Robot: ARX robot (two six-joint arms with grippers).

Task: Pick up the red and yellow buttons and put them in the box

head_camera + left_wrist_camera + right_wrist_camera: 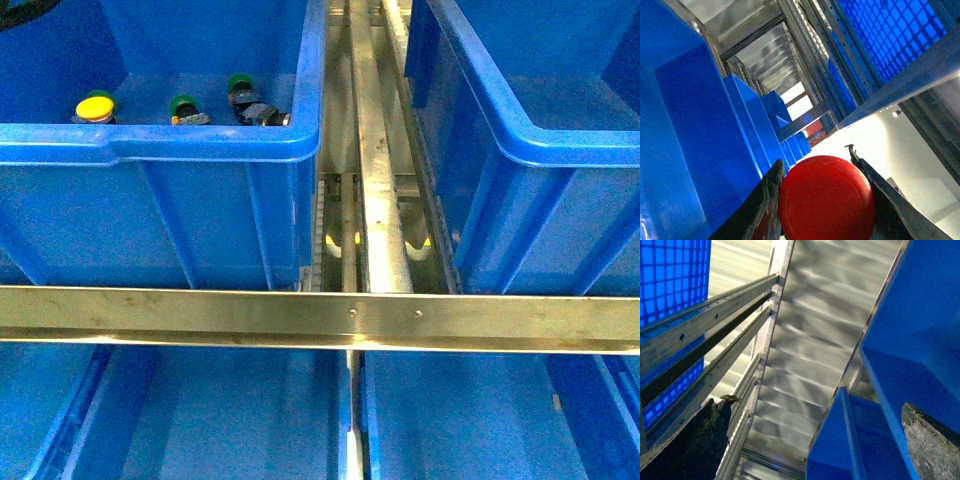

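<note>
Gripper states.
The left gripper point(816, 167) is clamped on the red button point(827, 200); the right gripper point(815, 435) is held with jaws apart.

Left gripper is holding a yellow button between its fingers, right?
No. The left gripper holds the red button, not a yellow one; the left wrist view shows its red cap between the fingers. The yellow button lies in the blue bin, as the front view shows.
</note>
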